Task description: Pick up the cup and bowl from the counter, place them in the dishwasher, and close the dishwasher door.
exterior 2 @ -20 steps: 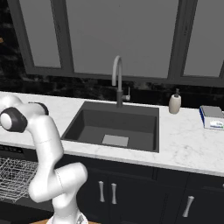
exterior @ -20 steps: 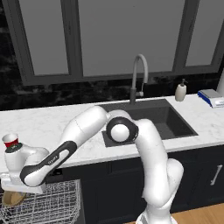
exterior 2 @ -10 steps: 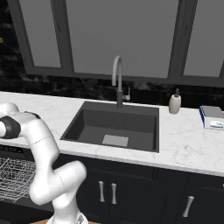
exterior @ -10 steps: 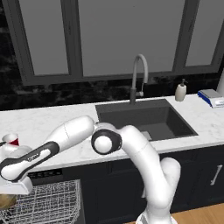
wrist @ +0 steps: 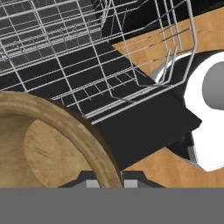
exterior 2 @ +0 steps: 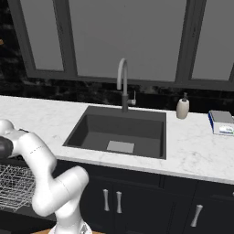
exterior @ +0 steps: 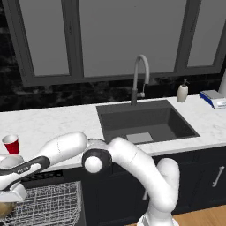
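Note:
The tan wood-like bowl (wrist: 48, 144) hangs at the lower left of the hand view, its rim pinched between my gripper's (wrist: 110, 181) finger tips. In the left base view the gripper (exterior: 9, 199) is shut on the bowl (exterior: 3, 208) just above the white wire rack (exterior: 50, 205) of the open dishwasher. Below the bowl the hand view shows the rack (wrist: 87, 48) and the dark dishwasher door (wrist: 144, 127) lying open. The red cup (exterior: 10, 144) stands upright on the white marble counter (exterior: 57, 121), behind and above my forearm.
The dark sink (exterior: 145, 123) and its tap (exterior: 139, 77) lie to the right, with a white soap bottle (exterior: 182, 92) and a blue-white box (exterior: 214, 98) beyond. A black vented control strip (exterior: 44, 176) runs under the counter edge. Wood floor (wrist: 175, 39) shows past the rack.
My arm has folded lower and further left, its elbow dropping to the counter's front edge. The bowl stays in the grip, low at the left over the rack.

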Motion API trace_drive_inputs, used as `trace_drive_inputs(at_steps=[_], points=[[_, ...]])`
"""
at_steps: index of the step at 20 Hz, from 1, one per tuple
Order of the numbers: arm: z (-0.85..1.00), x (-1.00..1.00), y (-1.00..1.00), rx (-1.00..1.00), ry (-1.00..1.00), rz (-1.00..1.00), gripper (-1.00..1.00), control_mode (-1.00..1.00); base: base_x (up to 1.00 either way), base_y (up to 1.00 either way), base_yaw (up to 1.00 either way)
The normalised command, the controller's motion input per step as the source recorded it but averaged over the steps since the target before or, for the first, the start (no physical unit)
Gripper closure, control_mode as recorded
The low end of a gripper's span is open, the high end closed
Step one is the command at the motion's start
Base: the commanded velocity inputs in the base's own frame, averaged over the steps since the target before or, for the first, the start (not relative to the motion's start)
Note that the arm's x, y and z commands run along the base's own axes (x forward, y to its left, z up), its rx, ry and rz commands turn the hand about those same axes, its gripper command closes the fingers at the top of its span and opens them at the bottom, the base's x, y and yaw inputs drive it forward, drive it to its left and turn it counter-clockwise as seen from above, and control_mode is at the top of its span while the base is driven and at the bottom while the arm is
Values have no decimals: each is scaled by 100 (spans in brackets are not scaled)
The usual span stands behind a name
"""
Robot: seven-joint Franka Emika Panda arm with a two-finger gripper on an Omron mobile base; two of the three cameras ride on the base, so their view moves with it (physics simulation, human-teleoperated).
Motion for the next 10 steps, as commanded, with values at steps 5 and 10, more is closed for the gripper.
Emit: trace_drive_inputs(at_steps=[5,10], points=[[-40,19,2,-4,-10,0,100,-100,0,0,0],[-46,41,0,-1,-10,0,100,-100,0,0,0]])
